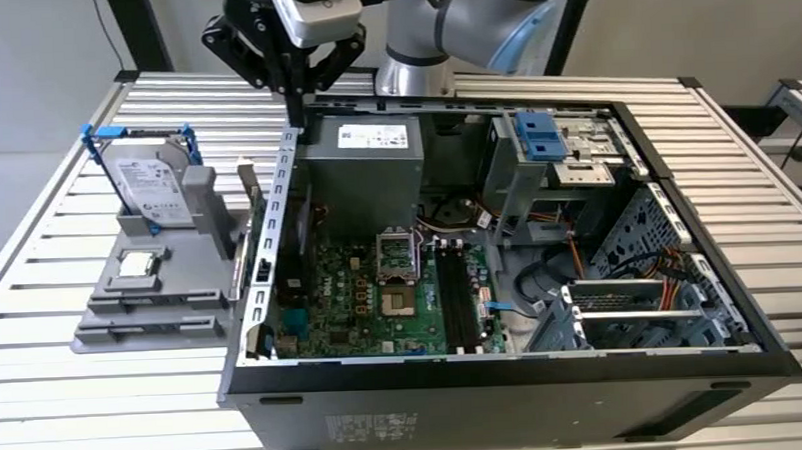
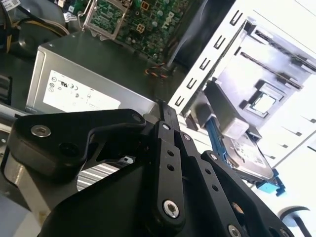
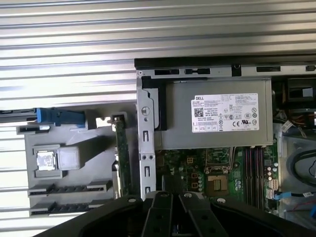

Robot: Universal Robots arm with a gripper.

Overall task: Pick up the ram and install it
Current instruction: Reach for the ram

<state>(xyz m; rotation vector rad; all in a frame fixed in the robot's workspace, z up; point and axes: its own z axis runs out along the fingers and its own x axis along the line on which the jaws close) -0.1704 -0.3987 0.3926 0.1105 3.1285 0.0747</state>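
Observation:
The ram [image 1: 251, 205] is two long thin sticks in the low slots of the grey holder [image 1: 157, 314], just outside the open computer case's side wall [image 1: 284, 219]. In the first wrist view the ram [image 3: 121, 155] shows edge-on as two narrow dark strips. My gripper [image 1: 294, 109] hangs high over the case's back corner, above and behind the ram, shut with nothing in it. Both wrist views show its black fingers [image 2: 165, 148] pressed together [image 3: 165, 197]. The motherboard's black slots [image 1: 450, 293] lie inside the case, right of the processor socket [image 1: 397, 255].
A silver hard drive [image 1: 146, 184] stands in a blue bracket on the grey holder, with a small square processor chip [image 1: 138, 262] in front of it. A grey power supply [image 1: 362, 161], drive cages [image 1: 558, 144] and cables [image 1: 537, 275] crowd the case. Slatted metal table [image 1: 100, 396] surrounds everything.

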